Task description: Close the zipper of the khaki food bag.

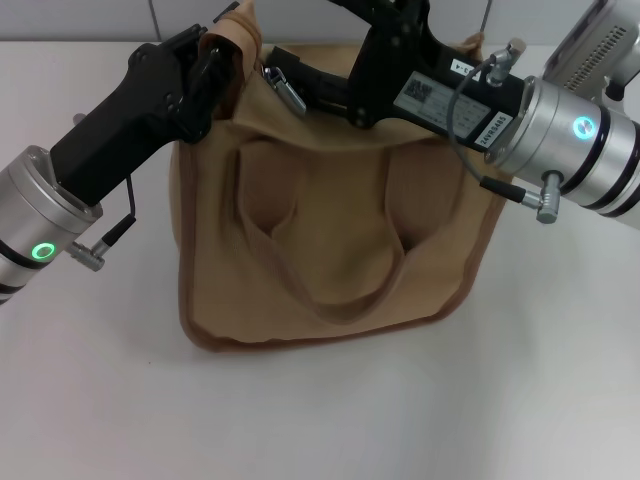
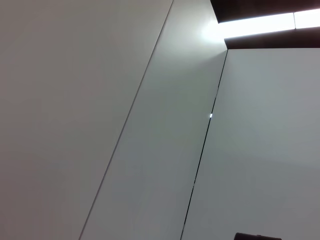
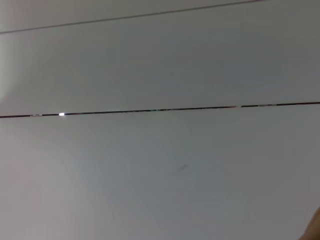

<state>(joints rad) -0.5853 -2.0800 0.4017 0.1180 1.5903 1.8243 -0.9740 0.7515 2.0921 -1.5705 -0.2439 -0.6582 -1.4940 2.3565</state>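
Item: khaki food bag [image 1: 330,240], standing on the white bench toward its far edge, front panel and one loop handle facing you.

Zipper [image 1: 300,85]: runs along the top panel at the far side of the bag; a silver pull tab [image 1: 283,90] shows near the bag's left far corner, just beside the right gripper's dark fingers.

Left gripper [image 1: 215,60]: pinched on a fold of khaki fabric at the bag's left far corner, by the look of it bracing the bag.

Right gripper [image 1: 290,85]: reaches across the top panel from the right; its fingers are apart, not pressed together on the tab.

Risks, as you judge them:
- The soft panel may bunch ahead of the slider and jam it if the left hold slackens.
- The tab may slip free if the pull runs off the zipper line.
- The bag may tip or drag toward the pull.

Markings: white label with a code square on the right gripper body [image 1: 425,98]; its print is unreadable. No brand visible on the bag.
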